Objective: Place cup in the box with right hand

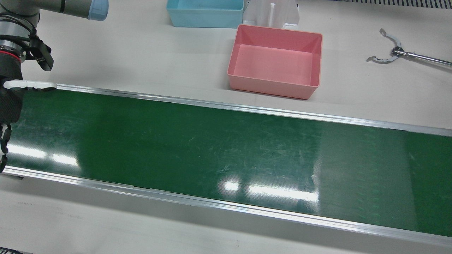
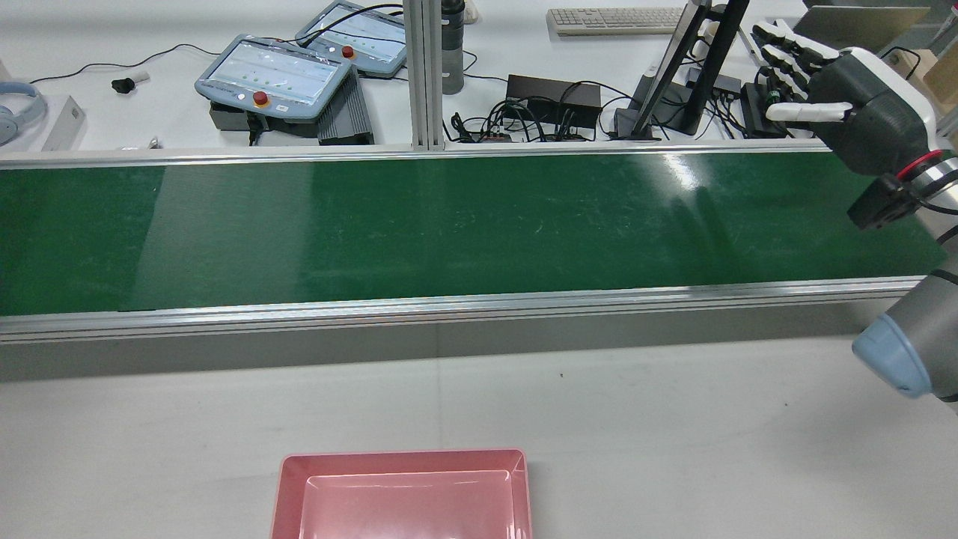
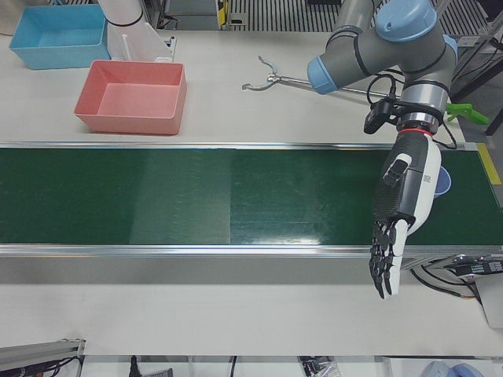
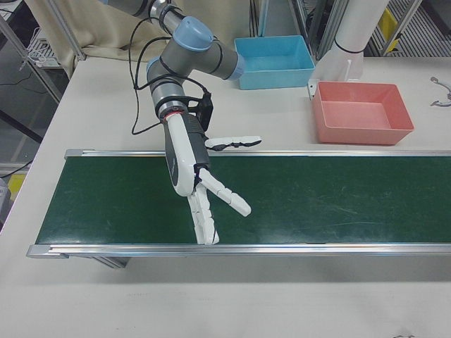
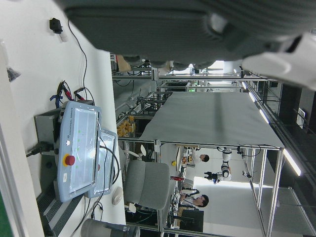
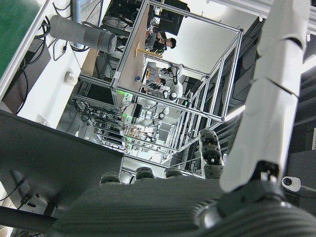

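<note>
Left-front view caught what looked like a blue cup [image 3: 445,182] on the green belt [image 3: 196,196], mostly hidden behind the left hand [image 3: 402,200], whose fingers hung straight and empty. The right hand [image 4: 192,172] hovered over the belt's far end, fingers splayed and holding nothing, well apart from the pink box [image 4: 363,135]. The cup probably was light, thin-walled and slick; a gentle wrap around its side wall seemed safest.

Blue cup [image 3: 443,182] mostly hidden behind left hand [image 3: 405,206].
</note>
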Action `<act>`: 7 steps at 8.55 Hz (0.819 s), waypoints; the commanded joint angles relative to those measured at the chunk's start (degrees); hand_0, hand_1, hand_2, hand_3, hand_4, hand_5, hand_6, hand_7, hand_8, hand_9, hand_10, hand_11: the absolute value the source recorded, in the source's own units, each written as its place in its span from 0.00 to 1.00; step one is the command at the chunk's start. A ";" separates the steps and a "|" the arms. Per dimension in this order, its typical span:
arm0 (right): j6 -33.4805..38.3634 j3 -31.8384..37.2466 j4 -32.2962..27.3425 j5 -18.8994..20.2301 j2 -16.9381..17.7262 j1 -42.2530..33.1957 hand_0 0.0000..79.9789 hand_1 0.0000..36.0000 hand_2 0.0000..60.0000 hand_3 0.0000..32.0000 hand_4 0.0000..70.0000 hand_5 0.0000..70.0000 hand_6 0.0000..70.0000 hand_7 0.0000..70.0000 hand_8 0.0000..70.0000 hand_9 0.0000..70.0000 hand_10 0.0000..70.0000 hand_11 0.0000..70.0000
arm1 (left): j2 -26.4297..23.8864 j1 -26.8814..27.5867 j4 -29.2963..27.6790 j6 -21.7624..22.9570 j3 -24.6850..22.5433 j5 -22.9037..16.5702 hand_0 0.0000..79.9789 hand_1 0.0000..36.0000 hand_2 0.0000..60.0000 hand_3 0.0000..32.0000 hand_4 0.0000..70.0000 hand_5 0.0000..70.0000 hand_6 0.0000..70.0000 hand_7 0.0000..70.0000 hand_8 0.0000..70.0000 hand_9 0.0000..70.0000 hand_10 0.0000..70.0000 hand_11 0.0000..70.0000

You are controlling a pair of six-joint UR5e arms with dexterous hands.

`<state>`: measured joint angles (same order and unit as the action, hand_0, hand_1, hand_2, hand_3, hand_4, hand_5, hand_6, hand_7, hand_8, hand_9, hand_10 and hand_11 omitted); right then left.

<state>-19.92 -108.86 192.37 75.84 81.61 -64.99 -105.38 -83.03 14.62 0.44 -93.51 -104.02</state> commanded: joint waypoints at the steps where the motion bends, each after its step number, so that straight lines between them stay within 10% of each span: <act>1: 0.06 0.14 0.20 -0.17 0.31 0.21 0.61 0.50 0.00 0.00 0.00 0.06 0.00 0.00 0.00 0.00 0.00 0.00 | 0.00 -0.03 -0.03 0.00 0.00 -0.04 0.00 0.00 0.00 0.00 0.00 0.00 0.00 0.00 0.00 0.00 0.00 0.00; 7: -0.12 2.50 -0.06 -0.34 -0.13 0.74 0.64 0.57 0.00 0.00 0.00 0.07 0.00 0.00 0.00 0.00 0.00 0.00 | 0.00 -0.03 -0.03 0.00 0.00 -0.04 0.00 0.00 0.00 0.00 0.00 0.00 0.00 0.00 0.00 0.00 0.00 0.00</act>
<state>-20.06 -108.50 192.66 75.67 81.83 -64.44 -105.38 -83.05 14.59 0.44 -93.51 -103.98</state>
